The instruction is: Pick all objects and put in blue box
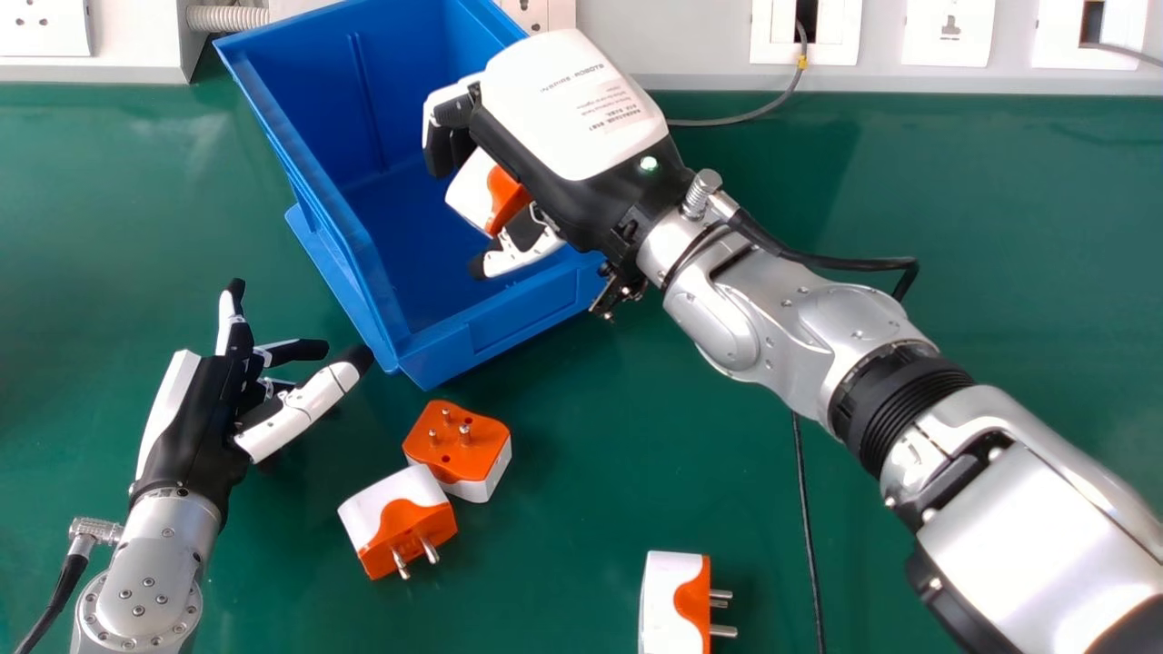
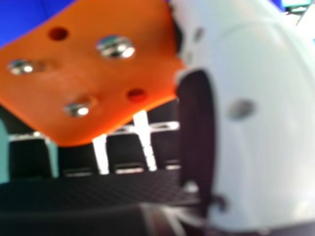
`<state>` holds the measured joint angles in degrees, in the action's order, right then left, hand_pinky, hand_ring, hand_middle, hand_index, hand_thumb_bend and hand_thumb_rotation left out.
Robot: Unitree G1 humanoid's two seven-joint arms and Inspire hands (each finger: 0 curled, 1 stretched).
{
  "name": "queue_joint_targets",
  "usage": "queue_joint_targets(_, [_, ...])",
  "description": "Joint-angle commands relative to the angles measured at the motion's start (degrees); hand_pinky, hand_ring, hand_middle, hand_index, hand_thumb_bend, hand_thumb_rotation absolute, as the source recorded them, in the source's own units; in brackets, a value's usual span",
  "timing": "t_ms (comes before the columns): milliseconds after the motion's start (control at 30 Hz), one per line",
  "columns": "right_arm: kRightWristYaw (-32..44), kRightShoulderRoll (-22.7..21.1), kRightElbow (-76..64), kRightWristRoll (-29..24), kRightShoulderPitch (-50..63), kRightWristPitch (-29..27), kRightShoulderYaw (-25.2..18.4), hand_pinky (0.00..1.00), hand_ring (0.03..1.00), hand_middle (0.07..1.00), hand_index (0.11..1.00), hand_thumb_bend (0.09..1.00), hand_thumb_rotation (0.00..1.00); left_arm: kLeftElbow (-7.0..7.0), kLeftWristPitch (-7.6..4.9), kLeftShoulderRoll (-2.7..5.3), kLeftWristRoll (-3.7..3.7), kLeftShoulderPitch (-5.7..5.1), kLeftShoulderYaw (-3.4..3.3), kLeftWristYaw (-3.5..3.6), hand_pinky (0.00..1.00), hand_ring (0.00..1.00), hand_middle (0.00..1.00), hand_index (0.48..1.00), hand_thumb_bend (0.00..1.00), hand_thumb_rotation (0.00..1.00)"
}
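Over the blue box [image 1: 382, 218], my right hand [image 1: 572, 109] is curled round an orange and white plug adapter [image 1: 474, 191]. In the right hand view the adapter [image 2: 88, 73] shows its orange pin face beside the thumb of my right hand [image 2: 261, 113]. An adapter [image 1: 459, 445] lies pins up near the box's front corner, touching or almost touching a second one [image 1: 395, 518]. Another adapter [image 1: 672, 604] rests at the bottom edge, pins pointing right. My left hand [image 1: 204, 409] is open on the left, its thumb tip close to the box's corner.
White wall sockets [image 1: 948, 32] line the back of the green table [image 1: 909, 163]. A grey cable [image 1: 745, 116] runs from a socket behind my right hand, and a thin black cable [image 1: 804, 509] crosses the table under my right forearm.
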<state>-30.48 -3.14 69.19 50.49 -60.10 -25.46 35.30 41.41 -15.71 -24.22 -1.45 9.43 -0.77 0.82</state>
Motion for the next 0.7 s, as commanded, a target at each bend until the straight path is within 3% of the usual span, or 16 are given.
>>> queue_joint_targets(0, [-1.5,0.6,1.0,-0.5,-3.1,0.6,0.1,0.33,0.439,0.509,0.512,0.496,0.0,5.2,4.56,2.96,-2.13,-4.35,2.86,3.42,0.55,0.65,0.78,0.846,0.77,0.54])
queue_joint_targets(267, [-2.1,0.4,2.3,-0.3,-3.5,1.3,1.0,0.33,0.438,0.513,0.508,0.496,0.0,5.09,4.65,2.87,-2.43,-4.45,3.04,3.2,0.55,0.65,0.78,0.848,0.77,0.54])
queue_joint_targets(467, [-4.7,0.8,2.2,0.5,-3.4,2.0,2.2,0.33,0.454,0.522,0.496,0.496,0.0,4.86,4.83,2.73,-2.42,-4.52,3.09,3.44,0.55,0.65,0.78,0.848,0.77,0.54])
queue_joint_targets(600, [-3.7,1.2,1.1,2.6,-3.5,6.3,4.3,0.34,0.461,0.523,0.495,0.496,0.0,5.0,4.47,2.69,-2.34,-4.57,3.04,3.6,0.55,0.65,0.78,0.848,0.77,0.55])
queue_joint_targets(633, [-3.2,1.2,1.0,2.7,-3.6,6.8,4.6,0.41,0.525,0.586,0.544,0.556,0.0,5.1,4.41,2.7,-2.35,-4.52,3.04,3.57,0.55,0.65,0.78,0.849,0.77,0.55])
queue_joint_targets(667, [-2.2,1.2,0.8,2.6,-3.7,7.1,4.7,0.41,0.525,0.586,0.544,0.556,0.0,5.16,4.36,2.71,-2.38,-4.49,3.04,3.52,0.55,0.65,0.78,0.849,0.77,0.55])
